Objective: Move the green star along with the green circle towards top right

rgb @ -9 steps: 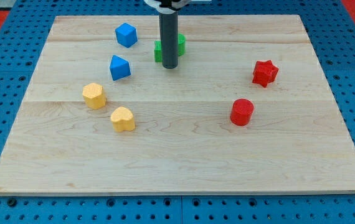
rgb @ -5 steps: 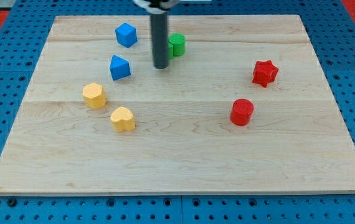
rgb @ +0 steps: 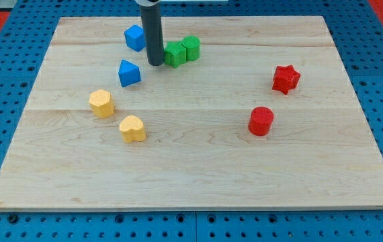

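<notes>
My tip (rgb: 155, 63) shifted left since earlier frame, now just left of green star (rgb: 175, 54), which touches green circle (rgb: 191, 48). No fingers on rig, nothing held. Blocks look light, rigid, slippery on table (rgb: 198, 168); push star's left face.

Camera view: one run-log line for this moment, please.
my tip: at green star's left | green star: touching green circle | push: not yet begun
</notes>
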Controlling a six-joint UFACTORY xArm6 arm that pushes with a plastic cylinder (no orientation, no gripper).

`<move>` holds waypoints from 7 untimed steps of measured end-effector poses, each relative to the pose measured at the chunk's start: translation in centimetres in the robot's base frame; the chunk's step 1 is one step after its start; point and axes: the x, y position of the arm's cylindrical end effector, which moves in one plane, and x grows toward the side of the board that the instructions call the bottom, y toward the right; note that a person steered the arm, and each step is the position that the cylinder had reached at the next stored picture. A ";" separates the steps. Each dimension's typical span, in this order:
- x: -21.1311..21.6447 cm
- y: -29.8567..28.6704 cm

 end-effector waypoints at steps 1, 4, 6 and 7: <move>0.0 0.4; -2.3 5.9; -5.5 7.8; -6.3 8.5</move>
